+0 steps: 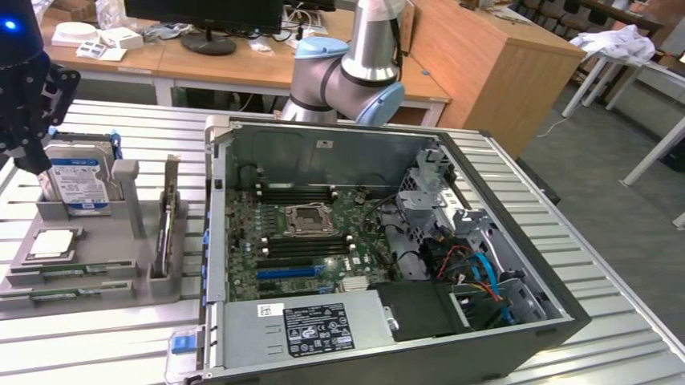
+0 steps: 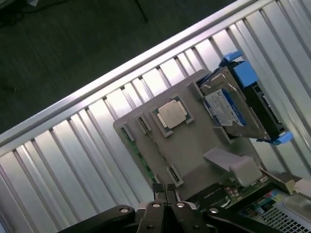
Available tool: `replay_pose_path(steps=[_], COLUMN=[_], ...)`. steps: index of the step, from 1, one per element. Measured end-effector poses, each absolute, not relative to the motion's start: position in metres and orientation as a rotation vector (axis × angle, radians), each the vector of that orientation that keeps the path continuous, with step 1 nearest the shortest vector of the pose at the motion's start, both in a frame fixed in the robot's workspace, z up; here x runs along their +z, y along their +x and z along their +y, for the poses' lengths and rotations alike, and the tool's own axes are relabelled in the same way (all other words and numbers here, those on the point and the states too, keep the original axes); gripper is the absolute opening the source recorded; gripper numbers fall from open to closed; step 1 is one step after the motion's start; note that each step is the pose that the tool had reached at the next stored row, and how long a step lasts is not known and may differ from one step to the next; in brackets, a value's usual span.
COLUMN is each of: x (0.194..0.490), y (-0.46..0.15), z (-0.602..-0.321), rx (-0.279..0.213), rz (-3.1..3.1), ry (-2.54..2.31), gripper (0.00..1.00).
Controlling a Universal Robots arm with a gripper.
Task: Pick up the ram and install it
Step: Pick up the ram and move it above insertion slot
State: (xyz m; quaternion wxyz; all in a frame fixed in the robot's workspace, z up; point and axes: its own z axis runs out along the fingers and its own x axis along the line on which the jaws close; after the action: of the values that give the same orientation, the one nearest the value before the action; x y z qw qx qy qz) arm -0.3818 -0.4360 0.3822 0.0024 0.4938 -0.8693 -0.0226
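Slatted table (image 1: 96,353); ram (image 1: 64,274) on grey tray (image 1: 112,245), likely light, stiff, fragile, best pinched by long edges; gripper (image 2: 165,188) above tray, jaws closed, empty.

Open computer case (image 1: 428,361), hard drive (image 1: 77,178), grey tray (image 1: 107,282), processor (image 2: 172,112)

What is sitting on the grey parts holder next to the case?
A hard drive stands upright in the grey holder, a CPU lies flat in a recess, and green ram sticks lie in slots along one edge. The drive's base is covered by its slot.
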Motion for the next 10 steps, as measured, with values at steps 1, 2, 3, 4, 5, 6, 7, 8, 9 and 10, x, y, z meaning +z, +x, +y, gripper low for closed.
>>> replay_pose_path(steps=[1, 2, 3, 4, 5, 6, 7, 8, 9, 10], x=[0.3822, 0.3821, 0.3821, 0.3820, 0.3820, 0.3819, 0.3819, 0.3818, 0.3817, 0.3817], y=[-0.3818, -0.3818, -0.3818, -0.3818, -0.3818, -0.3818, -0.3818, -0.3817, -0.3817, -0.3817], z=[-0.4360, -0.4360, -0.4360, -0.4360, -0.4360, -0.4360, -0.4360, -0.4360, -0.4360, -0.4360], rx=[-0.071, -0.071, -0.071, -0.071, -0.071, -0.070, -0.070, -0.070, -0.070, -0.070], rz=[-2.712, -2.698, -2.683, -2.668, -2.652, -2.637, -2.621, -2.604, -2.588, -2.572], ry=[1.573, 1.597, 1.621, 1.645, 1.669, 1.693, 1.717, 1.742, 1.765, 1.787], gripper=[0.11, 0.11, 0.11, 0.11, 0.11, 0.11, 0.11, 0.11, 0.11, 0.11])
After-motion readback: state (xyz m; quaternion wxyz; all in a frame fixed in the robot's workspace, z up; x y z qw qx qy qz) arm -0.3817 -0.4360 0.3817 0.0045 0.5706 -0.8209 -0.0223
